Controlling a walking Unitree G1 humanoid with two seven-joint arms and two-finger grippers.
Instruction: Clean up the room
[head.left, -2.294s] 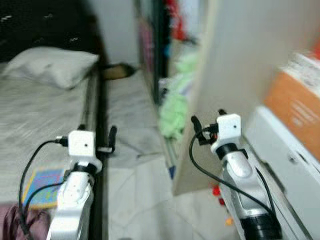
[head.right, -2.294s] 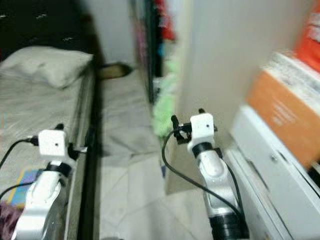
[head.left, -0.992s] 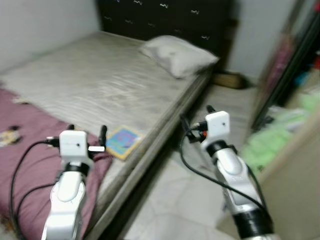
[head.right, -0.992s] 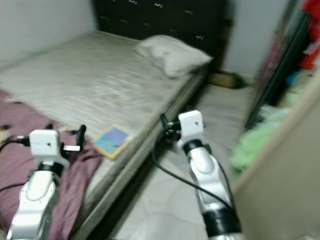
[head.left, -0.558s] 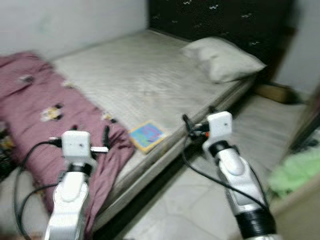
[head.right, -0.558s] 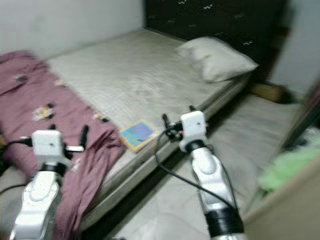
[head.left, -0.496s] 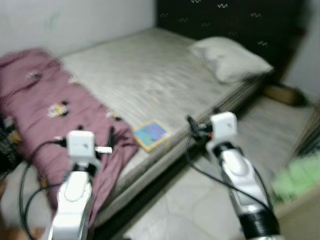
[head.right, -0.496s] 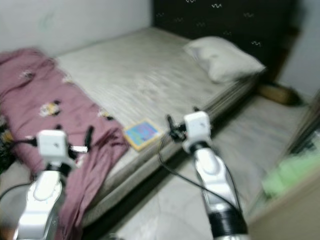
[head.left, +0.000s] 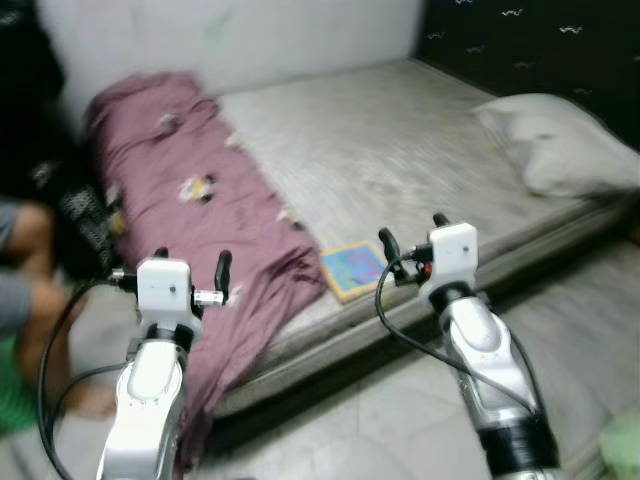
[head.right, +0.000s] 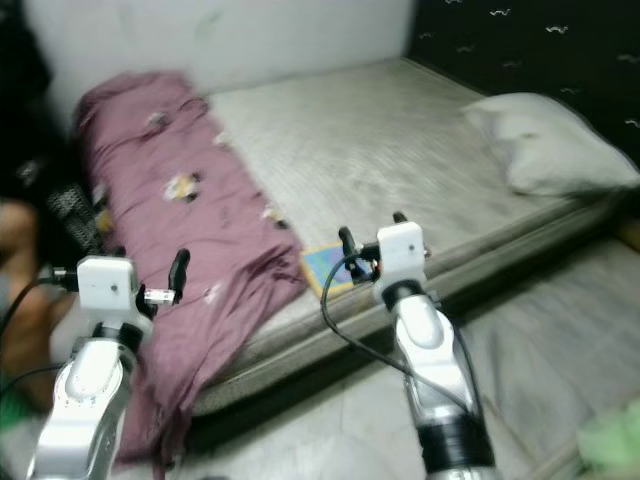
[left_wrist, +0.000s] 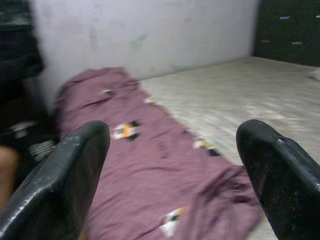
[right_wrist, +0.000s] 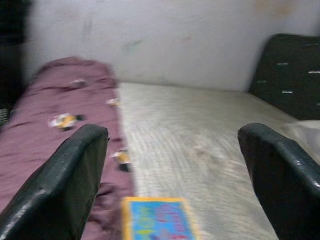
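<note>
Left gripper (head.left: 191, 268) and right gripper (head.left: 411, 234) both spread wide, holding nothing. Maroon blanket (head.left: 190, 190) lies ahead of left jaws; colourful book (right_wrist: 156, 218) on mattress (head.left: 400, 160) just ahead of right jaws.

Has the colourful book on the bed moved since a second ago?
No. The book lies at the mattress edge beside the maroon blanket, as before; the camera turned.

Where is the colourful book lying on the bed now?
In the left eye view the colourful book lies near the mattress front edge, beside the purple blanket, ahead of the right tool.
</note>
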